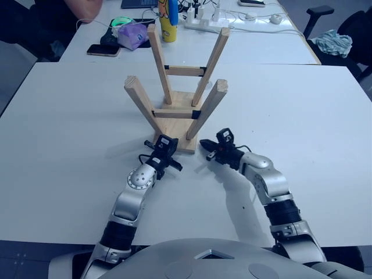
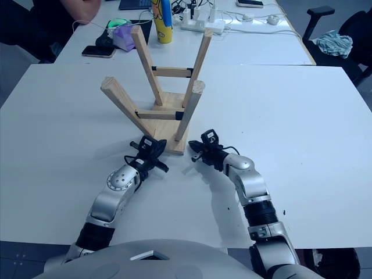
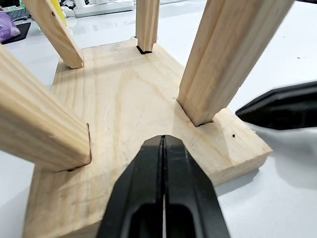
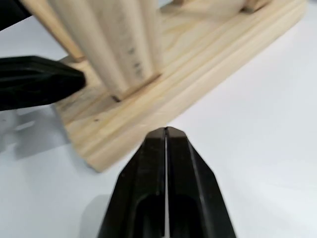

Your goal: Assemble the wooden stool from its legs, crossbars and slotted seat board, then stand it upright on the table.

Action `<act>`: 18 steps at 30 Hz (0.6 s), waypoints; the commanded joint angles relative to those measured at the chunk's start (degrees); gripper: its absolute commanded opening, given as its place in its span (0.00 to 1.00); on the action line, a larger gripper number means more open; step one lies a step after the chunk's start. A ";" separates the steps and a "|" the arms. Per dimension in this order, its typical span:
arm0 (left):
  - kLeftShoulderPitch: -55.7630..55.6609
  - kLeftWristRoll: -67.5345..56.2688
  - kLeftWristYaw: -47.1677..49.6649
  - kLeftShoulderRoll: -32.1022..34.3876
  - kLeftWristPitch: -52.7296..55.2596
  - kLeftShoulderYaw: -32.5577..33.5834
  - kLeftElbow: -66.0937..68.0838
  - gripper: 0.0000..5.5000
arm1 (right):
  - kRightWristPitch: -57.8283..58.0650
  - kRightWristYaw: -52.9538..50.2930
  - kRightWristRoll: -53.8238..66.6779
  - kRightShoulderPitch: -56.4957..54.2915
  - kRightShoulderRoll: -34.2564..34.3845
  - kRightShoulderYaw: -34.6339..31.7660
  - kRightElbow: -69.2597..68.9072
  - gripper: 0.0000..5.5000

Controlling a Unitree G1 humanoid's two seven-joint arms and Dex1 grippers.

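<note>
Stool (image 1: 174, 113) inverted on seat board (image 3: 124, 109), legs up, crossbars in: looks assembled, needs flipping upright. Left gripper (image 3: 163, 141), right gripper (image 4: 166, 131) pinched closed, empty, at board's near edge.

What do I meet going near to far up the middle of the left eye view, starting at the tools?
First the left tool and right tool, side by side → seat board near edge → near crossbar → far crossbar → yellow bottle on the back table.

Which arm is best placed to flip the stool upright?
Probably left: the left gripper, shut, is over the seat board between two legs; the right gripper, shut, is off it, over the table.
</note>
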 commanded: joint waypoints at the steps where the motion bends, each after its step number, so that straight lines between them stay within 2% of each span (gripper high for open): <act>1: 3.09 0.53 0.72 0.66 5.24 -0.25 3.88 0.00 | -4.62 1.32 12.85 -2.37 -1.03 -14.74 -7.87 0.00; 4: 3.86 0.47 0.76 0.89 4.71 -0.36 4.84 0.00 | 1.98 -3.47 29.65 -12.34 0.16 -22.66 -16.75 0.00; 8: 4.71 0.31 1.16 1.01 4.02 0.06 5.79 0.00 | 7.57 -12.89 45.75 -27.22 1.67 -24.81 -23.03 0.00; 14: 3.59 0.11 0.76 1.43 3.39 0.00 7.37 0.00 | 8.05 -18.05 49.06 -31.27 1.70 -23.03 -27.37 0.00; 18: 3.64 0.14 0.67 1.45 3.23 -0.19 7.62 0.00 | 5.45 -18.98 41.92 -28.66 2.20 -18.17 -28.93 0.00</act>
